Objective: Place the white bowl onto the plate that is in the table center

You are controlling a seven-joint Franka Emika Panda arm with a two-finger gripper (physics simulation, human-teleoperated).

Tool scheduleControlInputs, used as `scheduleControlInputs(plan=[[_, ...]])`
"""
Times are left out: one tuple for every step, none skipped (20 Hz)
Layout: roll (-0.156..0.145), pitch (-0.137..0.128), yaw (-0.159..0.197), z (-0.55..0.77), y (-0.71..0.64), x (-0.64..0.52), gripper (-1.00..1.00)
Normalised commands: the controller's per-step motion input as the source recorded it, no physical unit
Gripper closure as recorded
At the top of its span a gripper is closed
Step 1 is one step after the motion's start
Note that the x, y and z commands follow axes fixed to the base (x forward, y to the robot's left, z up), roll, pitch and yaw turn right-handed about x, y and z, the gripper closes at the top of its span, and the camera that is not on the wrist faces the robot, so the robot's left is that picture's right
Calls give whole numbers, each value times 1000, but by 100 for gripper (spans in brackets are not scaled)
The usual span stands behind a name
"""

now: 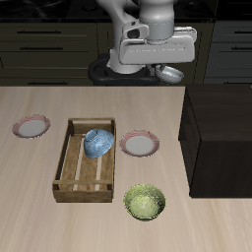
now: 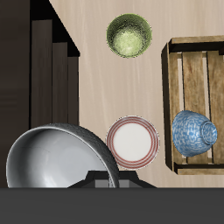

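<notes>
My gripper (image 1: 164, 70) is raised high above the back of the table (image 1: 39, 212) and is shut on the rim of the white bowl (image 1: 171, 74). The bowl hangs tilted from the fingers. In the wrist view the white bowl (image 2: 54, 159) fills the area close to the camera, showing its grey surface. The plate (image 1: 140, 145) with the pale pink rim lies flat in the table center, nearer the front edge than the gripper and well below it. The wrist view shows the plate (image 2: 133, 142) bare, right beside the held bowl's edge.
A wooden crate (image 1: 75, 175) beside the plate holds a blue-and-white patterned bowl (image 1: 96, 143). A green ribbed bowl (image 1: 145, 202) sits near the front edge. A second plate (image 1: 31, 126) with a redder rim lies beyond the crate. A black cabinet (image 1: 221, 138) stands on the plate's other side.
</notes>
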Motion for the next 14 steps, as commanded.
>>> scheduleControlInputs(plan=[[-49,-39,14,-42,-501,-94,100],[-15,33,-44,-98,-428,-55,100],[-55,-10,10,-52,-255,-50,100],[-43,-40,34,-78,-417,-103,100],[-3,-9,26,-122,-448,-83,100],[-84,16,-40,-152,-954,-217,100],[-16,18,-16,-113,-417,-66,100],[-46,26,-49,-92,-445,-95,100],[-49,-14,-6,-60,-414,-100,100],[-15,-8,-7,-61,-299,-141,100],[0,0,0,-2,60,-1,100],[-90,-8,-48,-189,-816,-272,100],[-1,-3,-4,-128,-215,-160,100],[-17,-16,47,-175,-259,-177,100]])
